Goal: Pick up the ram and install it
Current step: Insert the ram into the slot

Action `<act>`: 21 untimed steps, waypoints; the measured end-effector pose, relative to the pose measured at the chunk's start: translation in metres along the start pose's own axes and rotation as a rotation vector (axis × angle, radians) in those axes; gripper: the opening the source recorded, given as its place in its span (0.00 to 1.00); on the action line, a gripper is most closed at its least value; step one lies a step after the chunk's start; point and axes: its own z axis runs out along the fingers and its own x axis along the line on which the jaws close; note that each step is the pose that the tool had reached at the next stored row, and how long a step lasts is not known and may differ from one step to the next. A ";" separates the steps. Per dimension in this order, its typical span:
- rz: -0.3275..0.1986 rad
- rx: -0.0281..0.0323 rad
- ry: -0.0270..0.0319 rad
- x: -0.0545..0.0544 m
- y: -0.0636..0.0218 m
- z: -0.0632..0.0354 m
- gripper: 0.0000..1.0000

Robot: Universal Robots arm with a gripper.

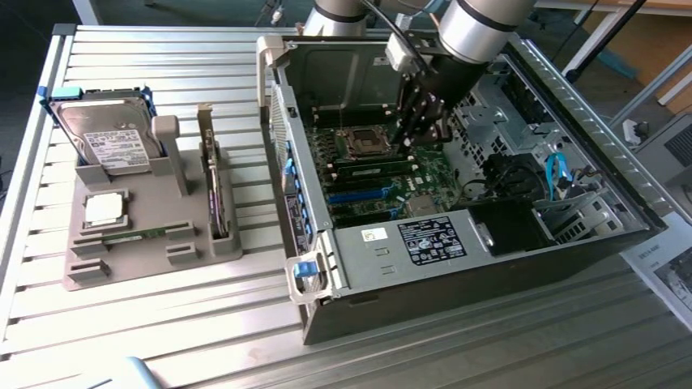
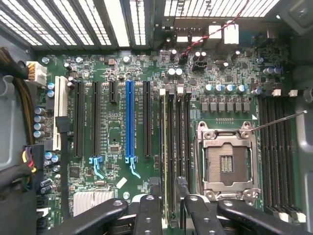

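Closest to the wrist camera, the gripper [image 2: 168, 188] stood with its fingers [image 2: 147, 215] slightly apart and nothing held between them, one on either side of a row of memory slots [image 2: 182, 142]. Just past the fingertips, the ram [image 2: 170, 142] stood on edge in one of those slots, seen from above as a thin greenish line. By that, the pick-up and placing seemed done. Whether the stick was pressed fully home and latched could not be told. Beside the slots, the processor socket [image 2: 227, 164] looked empty. In the exterior view, the gripper [image 1: 424, 134] hung low inside the open computer case [image 1: 324, 267], which held the motherboard [image 1: 433, 182] with the ram [image 1: 377, 165] standing in one of its slots. Well apart from the case, toward the exterior view's left, a grey tray [image 1: 81, 275] on the slatted table [image 1: 162, 332] carried a hard drive [image 1: 103, 138], a square processor chip [image 1: 103, 209], an upright expansion card [image 1: 216, 194] and a second memory stick [image 1: 138, 236] lying flat.
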 end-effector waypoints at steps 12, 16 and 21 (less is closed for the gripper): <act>0.000 -0.0002 0.0006 -0.001 0.0025 -0.0285 0.25; 0.000 0.0000 0.0001 -0.001 0.0042 -0.0419 0.25; 0.000 0.0000 0.0001 -0.001 0.0046 -0.0458 0.25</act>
